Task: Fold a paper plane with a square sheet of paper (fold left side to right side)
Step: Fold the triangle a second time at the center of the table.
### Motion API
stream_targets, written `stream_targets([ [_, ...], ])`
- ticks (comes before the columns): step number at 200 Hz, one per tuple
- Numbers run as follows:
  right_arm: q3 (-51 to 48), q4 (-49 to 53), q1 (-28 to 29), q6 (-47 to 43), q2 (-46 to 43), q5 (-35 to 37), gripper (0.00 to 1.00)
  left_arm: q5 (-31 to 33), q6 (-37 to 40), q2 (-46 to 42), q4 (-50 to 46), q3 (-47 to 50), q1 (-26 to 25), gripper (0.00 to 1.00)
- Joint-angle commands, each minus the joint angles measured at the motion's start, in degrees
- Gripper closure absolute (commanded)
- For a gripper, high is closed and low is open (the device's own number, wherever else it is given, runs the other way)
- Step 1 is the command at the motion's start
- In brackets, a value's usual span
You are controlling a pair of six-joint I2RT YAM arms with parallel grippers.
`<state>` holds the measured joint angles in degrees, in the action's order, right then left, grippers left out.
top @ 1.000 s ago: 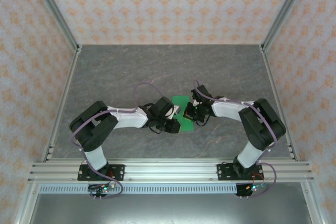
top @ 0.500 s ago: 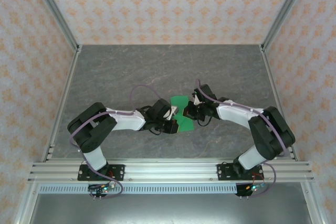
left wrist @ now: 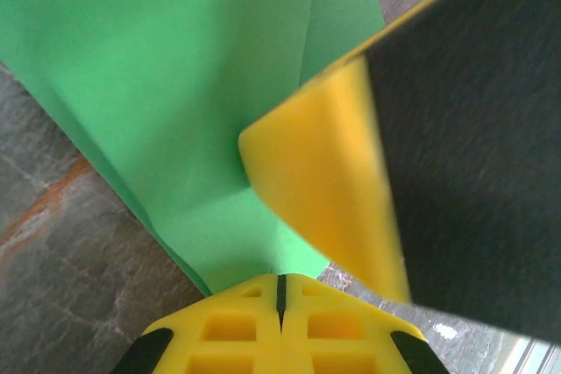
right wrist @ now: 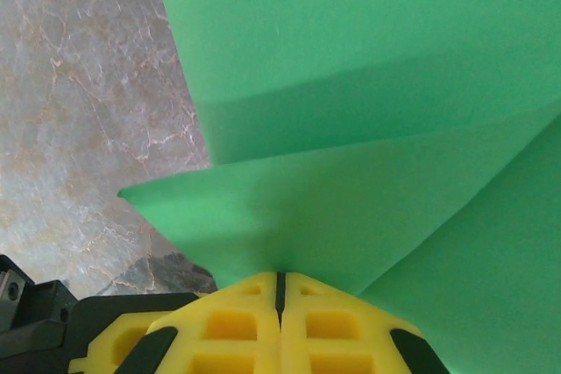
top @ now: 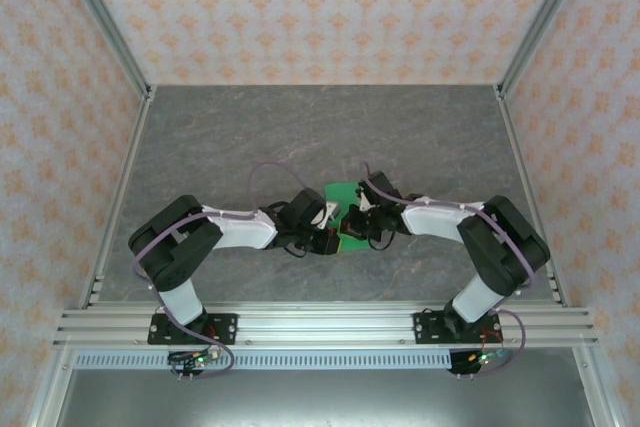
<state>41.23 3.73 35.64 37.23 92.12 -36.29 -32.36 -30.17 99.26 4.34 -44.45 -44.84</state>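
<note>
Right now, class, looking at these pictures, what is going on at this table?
A green sheet of paper is being folded in the middle of the grey table. The left tool and the right tool are each shut on an edge of it, facing each other closely. The sheet is creased and layered, but it is not yet a finished plane.

Paper (top: 341,193) mid-table (top: 250,137), left end effector (top: 334,236) at its left, right end effector (top: 356,219) at its right

The cameras are showing one green sheet of paper (top: 343,193), one grey table (top: 250,137), two robot arms (top: 240,228) and two grippers: the left gripper (left wrist: 280,281) and the right gripper (right wrist: 280,278).
</note>
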Motion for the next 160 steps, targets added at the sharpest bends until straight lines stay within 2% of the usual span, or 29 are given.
stream_targets([
  [1,-1.7,-2.8,0.4,1.5,0.7,-0.3,1.00,1.2,-0.1,0.0,-4.0,1.1,0.1,0.97],
  [40,-1.4,-2.4,0.4,0.1,2.3,0.9,1.00,1.5,-0.1,-0.1,-4.5,0.9,0.1,0.97],
  [102,2.0,7.0,0.4,-7.7,3.2,9.7,1.00,1.8,0.2,0.4,-4.7,1.3,0.1,0.97],
  [160,1.8,4.0,-1.6,-10.9,2.6,9.8,1.00,1.3,0.1,0.5,-3.7,2.6,0.3,0.97],
])
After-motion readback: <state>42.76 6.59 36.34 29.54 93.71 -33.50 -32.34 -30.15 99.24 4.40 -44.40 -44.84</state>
